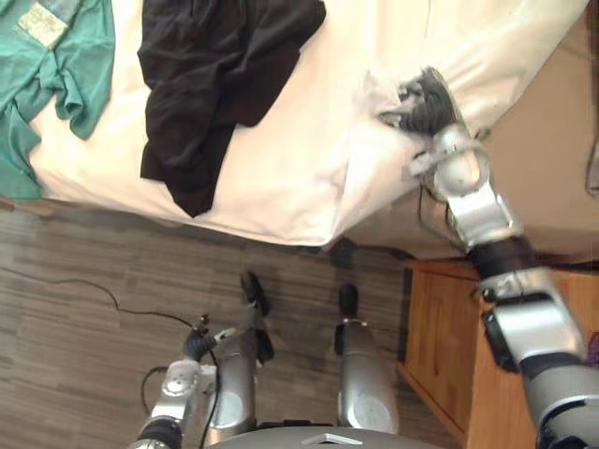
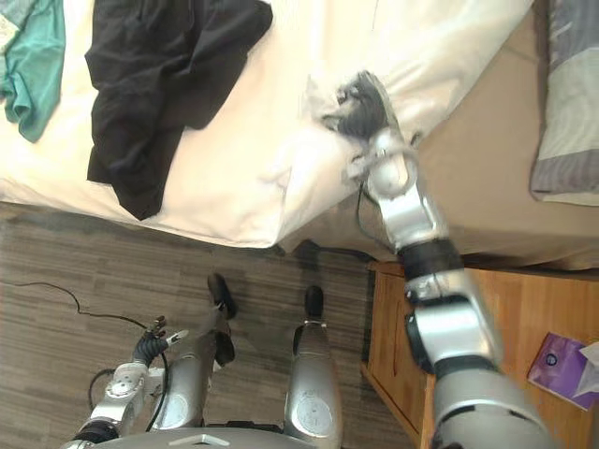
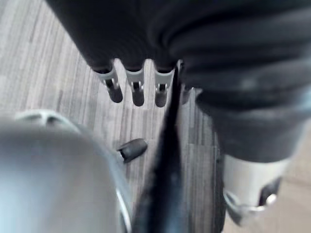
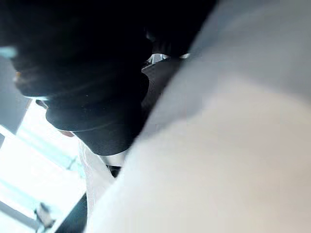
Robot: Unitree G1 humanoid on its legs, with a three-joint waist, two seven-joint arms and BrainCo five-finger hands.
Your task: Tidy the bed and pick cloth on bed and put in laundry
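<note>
While the left hand (image 1: pixel 196 345) hangs at lower left over the wood floor (image 1: pixel 75 327), fingers straight and holding nothing, the right hand (image 1: pixel 429 101) at upper right is curled into a bunched fold of white sheet (image 1: pixel 309 168) on the bed. Black garment (image 1: pixel 215 84) lies upper centre on the sheet. Teal garment (image 1: pixel 56 65) lies upper left, apart from it.

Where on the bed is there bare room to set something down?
Bare white duvet between the black cloth and the right hand gripping it; bare tan sheet between that hand and the pillow. Crowded leftward: teal cloth beside black.
</note>
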